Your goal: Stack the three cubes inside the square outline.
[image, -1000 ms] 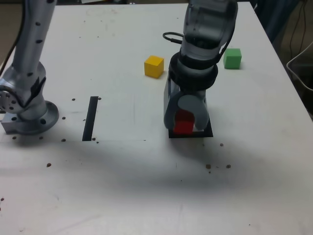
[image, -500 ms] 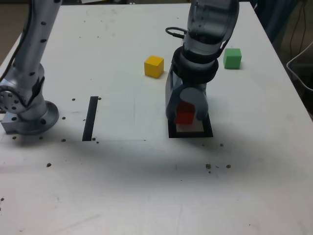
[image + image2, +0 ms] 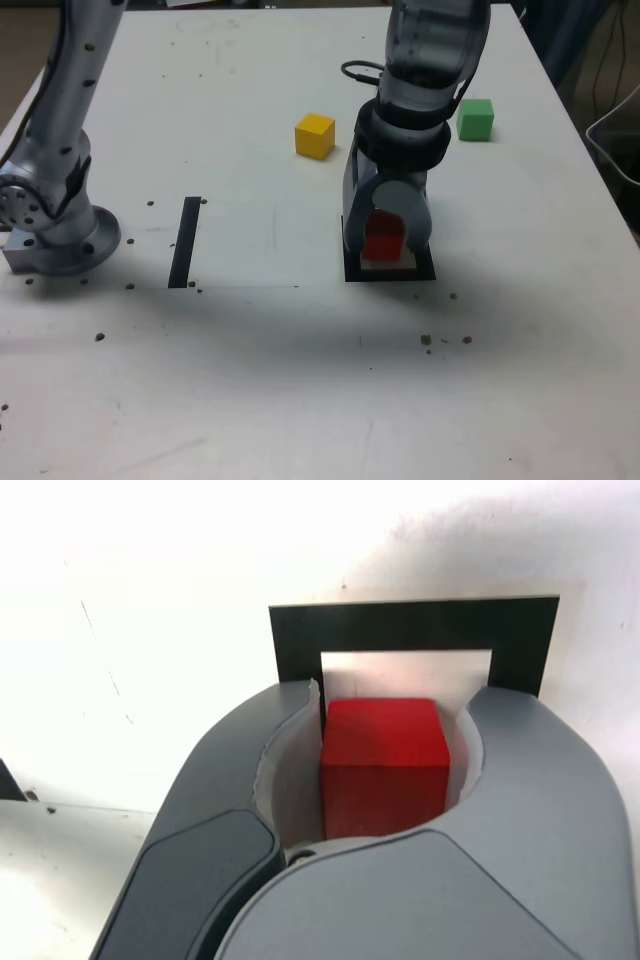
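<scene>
Gripper (image 3: 396, 692) surrounds red cube (image 3: 385, 765) at the square (image 3: 410, 626); whether it's grasping or released, I cannot tell. Yellow cube (image 3: 315, 137) and green cube (image 3: 475, 121) sit apart.

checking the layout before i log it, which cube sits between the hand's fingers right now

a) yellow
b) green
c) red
c, the red cube shows between the two fingers of the hand, over the square's white centre.

The red cube (image 3: 385, 770) is between the gripper's (image 3: 398, 690) 2 fingers (image 3: 550, 770); the black outline (image 3: 410, 627) shows beyond, partly hidden by them.
</scene>
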`<state>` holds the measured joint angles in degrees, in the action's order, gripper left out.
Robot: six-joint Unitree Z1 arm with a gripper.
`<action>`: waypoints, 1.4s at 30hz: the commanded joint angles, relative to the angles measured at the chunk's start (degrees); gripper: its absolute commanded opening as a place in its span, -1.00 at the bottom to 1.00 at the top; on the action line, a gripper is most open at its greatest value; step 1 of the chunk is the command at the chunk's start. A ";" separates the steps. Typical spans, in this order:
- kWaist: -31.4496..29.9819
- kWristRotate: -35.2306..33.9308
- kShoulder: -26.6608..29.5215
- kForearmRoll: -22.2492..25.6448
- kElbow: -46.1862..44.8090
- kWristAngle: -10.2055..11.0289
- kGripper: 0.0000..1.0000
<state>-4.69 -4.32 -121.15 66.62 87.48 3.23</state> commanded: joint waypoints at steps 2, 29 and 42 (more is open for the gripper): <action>-0.07 0.39 0.69 -0.07 -0.05 -0.27 0.68; 4.97 6.05 10.95 8.42 0.92 2.21 0.99; 15.12 20.77 12.38 10.62 0.99 5.79 0.99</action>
<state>9.80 15.54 -108.59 77.32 88.18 8.86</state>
